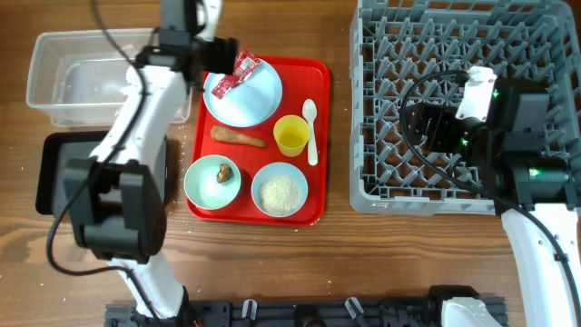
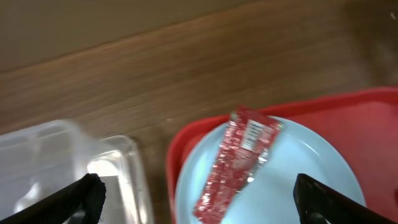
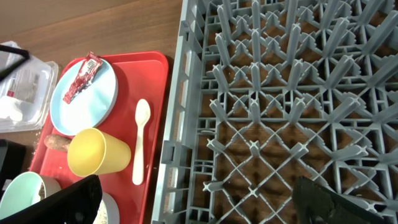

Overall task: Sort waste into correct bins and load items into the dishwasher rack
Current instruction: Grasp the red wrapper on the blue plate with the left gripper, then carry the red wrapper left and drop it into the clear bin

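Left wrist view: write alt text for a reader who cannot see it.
A red-and-white wrapper lies on a blue plate on a red tray, framed by the fingertips of the open left gripper. A clear tub sits to the left on the wooden table.

I log: robotics test bench. Wooden desk [image 1: 300,263]; arm rail [image 1: 300,313] along near edge; dishwasher rack [image 1: 399,202] at far-right corner.

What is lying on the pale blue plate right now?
Only a red-and-white wrapper, lying diagonally on the plate; the rest of it looks bare. Anything beneath the wrapper is covered.
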